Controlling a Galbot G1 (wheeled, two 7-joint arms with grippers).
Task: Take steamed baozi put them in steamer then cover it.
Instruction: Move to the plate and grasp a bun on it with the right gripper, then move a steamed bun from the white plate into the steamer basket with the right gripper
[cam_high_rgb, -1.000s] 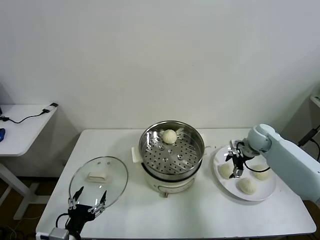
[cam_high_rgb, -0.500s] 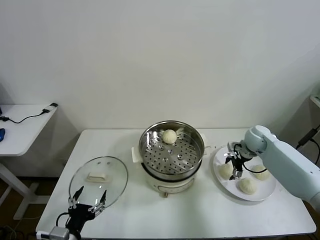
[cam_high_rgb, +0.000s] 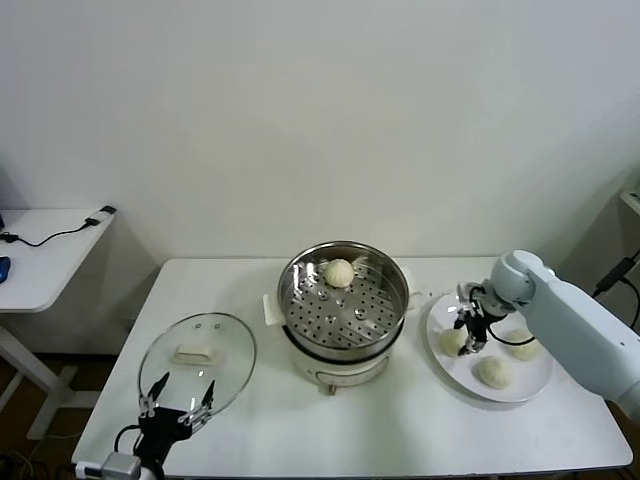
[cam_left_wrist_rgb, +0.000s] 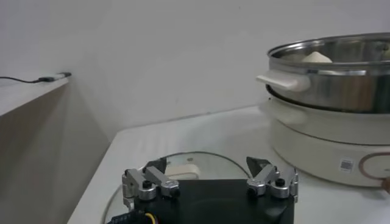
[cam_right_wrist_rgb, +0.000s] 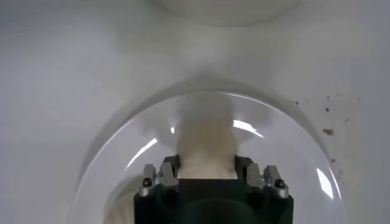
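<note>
The steel steamer (cam_high_rgb: 392, 292) stands mid-table on its white cooker base and holds one baozi (cam_high_rgb: 339, 271) at its far side. On the white plate (cam_high_rgb: 441, 364) to the right lie three more baozi. My right gripper (cam_high_rgb: 470, 336) reaches down onto the leftmost one (cam_high_rgb: 452, 342) and is shut on it. In the right wrist view that baozi (cam_right_wrist_rgb: 206, 145) fills the gap between the fingers (cam_right_wrist_rgb: 169, 168), which press its sides. The glass cover (cam_high_rgb: 222, 345) lies flat at the front left. My left gripper (cam_high_rgb: 178, 401) hovers open at its near edge, holding nothing.
A white side table (cam_high_rgb: 40, 250) with a cable stands off to the left. The left wrist view shows the steamer (cam_left_wrist_rgb: 341, 76) with its side handle to one side and the cover (cam_left_wrist_rgb: 210, 159) just beyond the open left gripper (cam_left_wrist_rgb: 207, 165).
My right gripper's fingers have closed onto the leftmost baozi on the plate, and the right arm shifted slightly. The left arm has not moved.
</note>
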